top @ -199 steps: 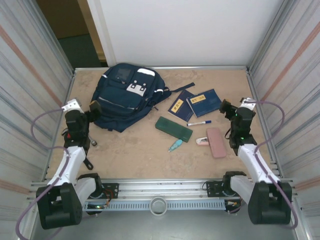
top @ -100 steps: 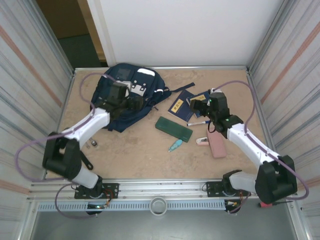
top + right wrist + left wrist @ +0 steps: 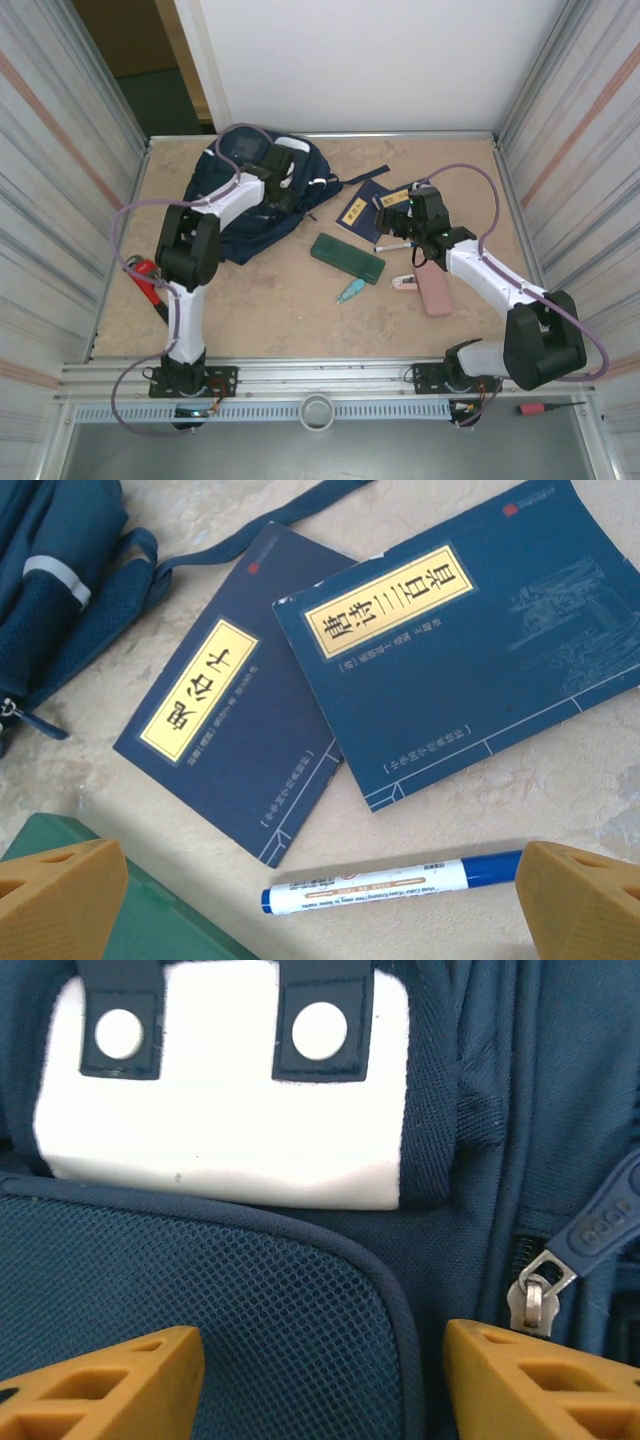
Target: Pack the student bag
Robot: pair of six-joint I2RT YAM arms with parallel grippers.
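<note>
The student bag (image 3: pixel 235 210) is a large navy backpack lying at the table's back left. My left gripper (image 3: pixel 277 166) is pressed low over its top. In the left wrist view the gripper (image 3: pixel 320 1385) is open, its orange fingers (image 3: pixel 100 1385) straddling a corner of the mesh pocket (image 3: pixel 200 1300). A white patch (image 3: pixel 220 1110) lies ahead and a zip pull (image 3: pixel 535 1300) sits by the right finger. My right gripper (image 3: pixel 398 215) hovers open over a blue-capped pen (image 3: pixel 390 883) and two navy booklets (image 3: pixel 230 740), touching nothing.
A dark green pencil case (image 3: pixel 347 258) lies mid-table, with a pink case (image 3: pixel 433 284), a small white eraser (image 3: pixel 403 283) and a teal item (image 3: pixel 350 291) nearby. A red tool (image 3: pixel 140 270) lies by the left wall. Metal walls close both sides.
My left arm has stretched farther over the bag toward its top, and its jaws have narrowed. The right gripper has shifted only slightly above the booklets.
</note>
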